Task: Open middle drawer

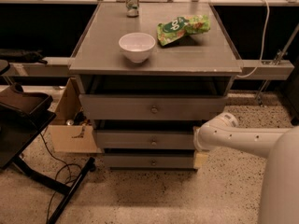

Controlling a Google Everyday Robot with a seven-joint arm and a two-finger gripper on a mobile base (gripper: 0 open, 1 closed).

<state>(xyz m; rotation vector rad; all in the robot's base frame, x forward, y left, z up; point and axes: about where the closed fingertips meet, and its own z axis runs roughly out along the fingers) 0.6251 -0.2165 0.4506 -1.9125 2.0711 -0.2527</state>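
Grey middle drawer looks shut, its knob well left of the claw, which hangs at the drawer's right end. The claw is spread. From so far off-centre it could snag the panel edge or miss the knob.

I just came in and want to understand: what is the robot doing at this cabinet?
The robot's arm reaches in from the right, low in front of a grey cabinet with three drawers. Its gripper is at the right end of the middle drawer, apart from the round knob at the centre, which nothing holds. The drawer does not look pulled out yet. On top lie a white bowl, a green snack bag and a can.
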